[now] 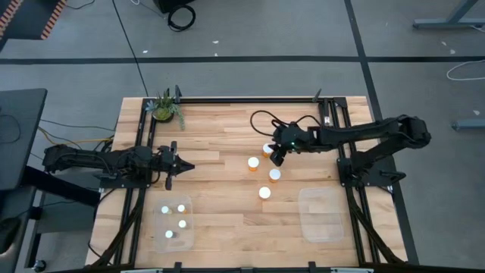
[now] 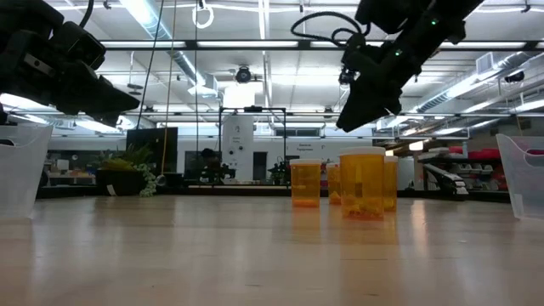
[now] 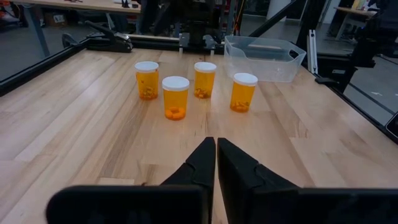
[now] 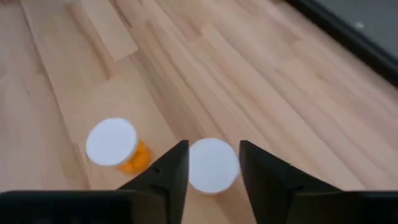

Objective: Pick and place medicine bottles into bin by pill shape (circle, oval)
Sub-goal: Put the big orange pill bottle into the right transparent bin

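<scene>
A: What sits at the desk's (image 1: 227, 136) left side?

B: The left tool (image 1: 184, 167) hangs over the left half, its fingers (image 3: 205, 163) pressed together and empty. Toward the near left corner stands the left bin (image 1: 173, 225), with four small bottles (image 1: 175, 221) in it, white caps up. A plant (image 1: 164, 108) stands by the far left corner.

A: And the middle?

B: Four orange bottles (image 3: 176, 97) stand upright on the bare wood, each apart from the others, right of the desk's centre. From the left wrist view they read as a loose row, pills visible at the bottom of each.

A: Where is the right tool?

B: The right tool (image 1: 277, 158) hovers just right of the centre, above the orange bottle nearest the far edge (image 4: 213, 165). In the right wrist view that white cap sits between the two parted fingers (image 4: 166, 175), with no gap to be seen on either side. The fingers grip nothing. A second orange bottle (image 4: 114, 144) stands close by, outside the fingers.

A: Anything farther right?

B: The right bin (image 1: 324, 214) rests near the near right corner; nothing can be made out in it. The right arm's base stands at the right edge.
</scene>
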Tool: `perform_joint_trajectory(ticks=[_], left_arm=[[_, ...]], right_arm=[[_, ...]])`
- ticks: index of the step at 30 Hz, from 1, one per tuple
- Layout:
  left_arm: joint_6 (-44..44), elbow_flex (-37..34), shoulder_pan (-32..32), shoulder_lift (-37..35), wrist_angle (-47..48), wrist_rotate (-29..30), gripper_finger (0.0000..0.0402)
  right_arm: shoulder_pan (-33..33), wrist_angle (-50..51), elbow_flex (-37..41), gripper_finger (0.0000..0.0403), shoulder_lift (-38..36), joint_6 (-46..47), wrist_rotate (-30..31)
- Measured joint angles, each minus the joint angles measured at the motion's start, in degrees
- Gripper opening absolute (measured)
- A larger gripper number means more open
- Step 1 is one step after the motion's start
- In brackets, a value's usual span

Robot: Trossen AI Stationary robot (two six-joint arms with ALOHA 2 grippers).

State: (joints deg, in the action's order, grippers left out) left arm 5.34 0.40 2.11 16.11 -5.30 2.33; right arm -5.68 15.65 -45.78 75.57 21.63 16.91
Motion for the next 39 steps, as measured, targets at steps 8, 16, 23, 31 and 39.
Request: perform_joint_trajectory(ticks=[8,16,23,31,39], left_arm=[[0.0,0.0,0.0,0.0,0.0,0.0,0.0035],[0.0,0.0,0.0,0.0,0.0,0.0,0.0026],[0.0,0.0,0.0,0.0,0.0,0.0,0.0028],[0.0,0.0,0.0,0.0,0.0,0.0,0.0035],[0.0,0.0,0.0,0.0,0.0,0.0,0.0023]], right_arm=[[-1.7,7.2,-6.6,0.0217,6.0,0.3,-3.1],[-2.3,17.1,-14.9,0.0248,12.8,-0.7,-3.7],[-2.5,24.4,-22.4,0.0275,18.2,-0.8,-3.7],[-4.5,27.2,-25.0,0.0280,22.2,-0.6,-6.6],[-4.8,27.9,-25.1,0.0281,23.1,-1.6,-7.5]])
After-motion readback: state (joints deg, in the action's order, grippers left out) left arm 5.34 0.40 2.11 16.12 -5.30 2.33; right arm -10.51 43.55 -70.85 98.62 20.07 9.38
